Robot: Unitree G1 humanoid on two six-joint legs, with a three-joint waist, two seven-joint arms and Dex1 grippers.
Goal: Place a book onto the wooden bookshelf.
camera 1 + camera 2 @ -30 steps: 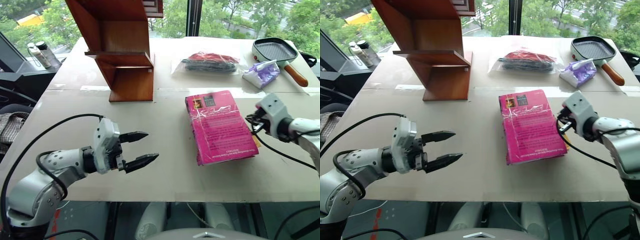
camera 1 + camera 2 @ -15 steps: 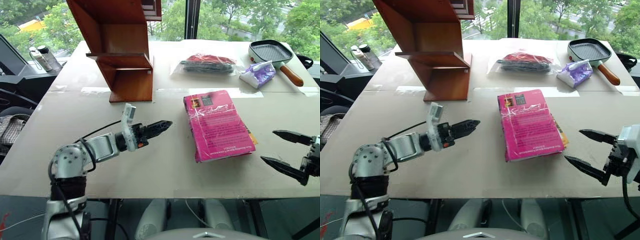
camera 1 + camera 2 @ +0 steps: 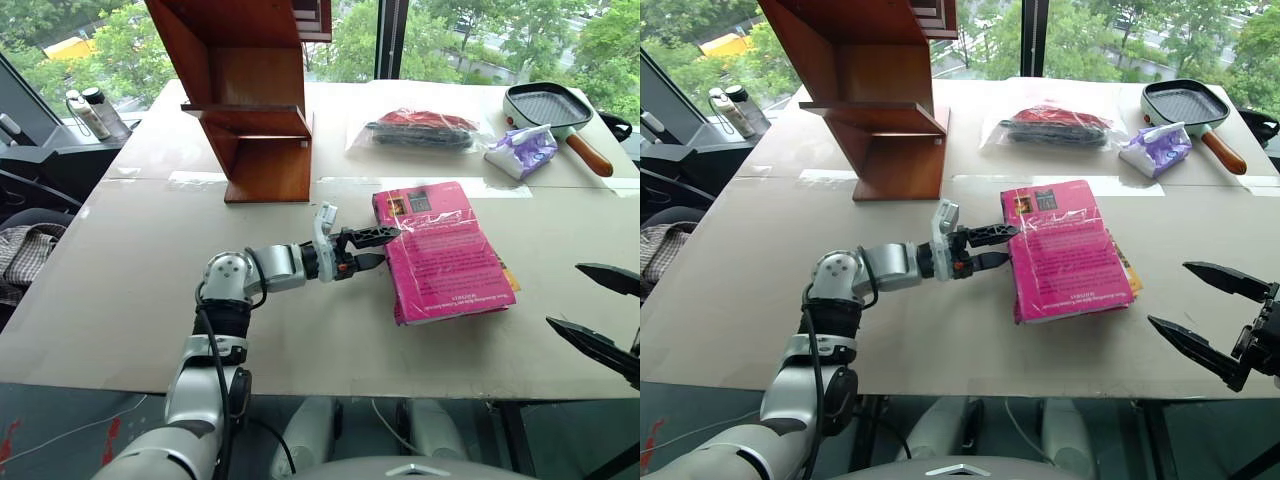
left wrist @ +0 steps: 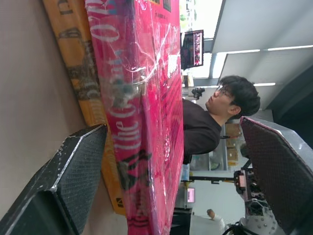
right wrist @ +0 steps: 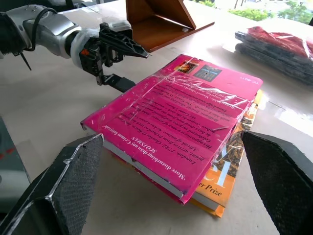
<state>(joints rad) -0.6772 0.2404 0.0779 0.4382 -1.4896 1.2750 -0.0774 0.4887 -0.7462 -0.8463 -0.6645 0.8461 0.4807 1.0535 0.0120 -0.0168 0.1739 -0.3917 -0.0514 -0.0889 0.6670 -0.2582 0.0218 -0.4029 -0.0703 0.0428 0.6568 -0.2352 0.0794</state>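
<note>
Book (image 3: 443,252) lies on a yellow book (image 5: 230,171); left gripper (image 3: 375,248) wide open straddling its 9 o'clock edge; right gripper (image 3: 1212,324) wide open, empty.

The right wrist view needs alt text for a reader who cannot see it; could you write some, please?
A pink book lies on a yellow book on the table. The open left gripper straddles the pink book's spine.

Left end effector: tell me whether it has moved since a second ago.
Yes. The left end effector has travelled across the table toward the book, and its open jaws now straddle the book's near-left edge; the wooden bookshelf stayed put.
</note>
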